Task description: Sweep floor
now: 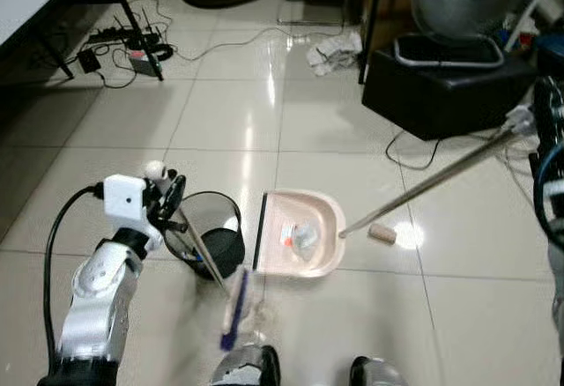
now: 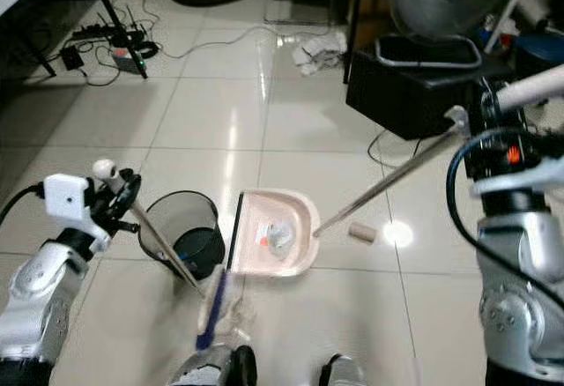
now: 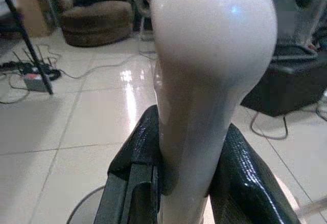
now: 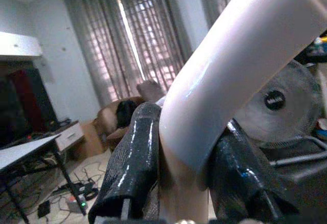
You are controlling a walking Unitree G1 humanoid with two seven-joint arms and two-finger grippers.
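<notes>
A glossy tiled floor (image 1: 220, 122) fills the scene. On a black box (image 1: 441, 86) at the far right stands a fan (image 1: 476, 3). Near the robot's feet a black mesh waste bin (image 1: 207, 241) sits just beside a pale pink dustpan (image 1: 300, 232), which lies flat on the tiles with bits of rubbish in it.

The left gripper (image 1: 167, 201) has its jaws closed around the rounded top of the broom's long handle (image 3: 204, 81), which slants down past the bin.

The right gripper (image 2: 480, 126) holds its jaws clamped on the dustpan's pale pole (image 4: 230, 70). The pole's thin shaft (image 1: 432, 183) runs down to the dustpan's right edge.

A small cork-like cylinder (image 1: 382, 233) lies on the floor just right of the dustpan.
</notes>
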